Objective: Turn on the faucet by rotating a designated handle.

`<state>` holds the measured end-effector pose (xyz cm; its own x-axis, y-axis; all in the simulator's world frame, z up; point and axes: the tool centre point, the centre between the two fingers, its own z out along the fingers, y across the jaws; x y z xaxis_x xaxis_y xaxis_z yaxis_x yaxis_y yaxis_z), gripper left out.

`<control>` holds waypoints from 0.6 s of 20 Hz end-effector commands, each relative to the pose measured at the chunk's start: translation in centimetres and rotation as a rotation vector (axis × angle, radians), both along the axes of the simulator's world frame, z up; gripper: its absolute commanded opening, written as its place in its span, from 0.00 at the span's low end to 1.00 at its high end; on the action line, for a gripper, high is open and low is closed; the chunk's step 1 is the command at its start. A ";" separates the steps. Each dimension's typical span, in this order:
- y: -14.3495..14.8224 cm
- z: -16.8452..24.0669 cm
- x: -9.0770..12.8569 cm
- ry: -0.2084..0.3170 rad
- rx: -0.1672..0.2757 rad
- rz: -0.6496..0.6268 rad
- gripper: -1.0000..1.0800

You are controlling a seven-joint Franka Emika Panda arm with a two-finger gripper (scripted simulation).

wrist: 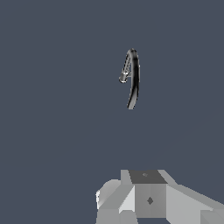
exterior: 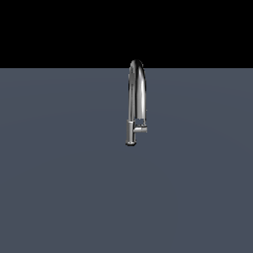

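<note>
Handle: the handle [exterior: 141,129] is a short chrome lever jutting level from the faucet's lower body toward the exterior view's right. In my wrist view I can make out only a small bright nub that may be it.
Faucet: the faucet [exterior: 136,101] stands upright near the middle of the exterior view, a narrow arch on a thicker cylindrical base. From my wrist I see it [wrist: 133,78] as a slim dark curve.
Floor: the base rests on a flat grey-blue floor [exterior: 59,188], under a black background [exterior: 59,29].
My gripper: my gripper [wrist: 146,197] shows only as pale grey blocks at the edge of my wrist view, well apart from the faucet.
My fingers: I cannot tell whether they are spread or closed; the tips are out of frame.
</note>
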<state>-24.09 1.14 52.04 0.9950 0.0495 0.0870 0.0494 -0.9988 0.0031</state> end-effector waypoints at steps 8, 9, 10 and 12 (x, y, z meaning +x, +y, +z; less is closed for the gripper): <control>0.0 -0.1 0.7 0.016 0.014 -0.014 0.00; 0.0 -0.1 0.9 0.021 0.018 -0.018 0.00; 0.0 -0.1 1.1 0.027 0.023 -0.023 0.00; -0.1 -0.2 1.7 0.040 0.034 -0.035 0.00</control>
<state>-22.77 1.09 51.89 0.9981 0.0213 0.0578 0.0228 -0.9994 -0.0244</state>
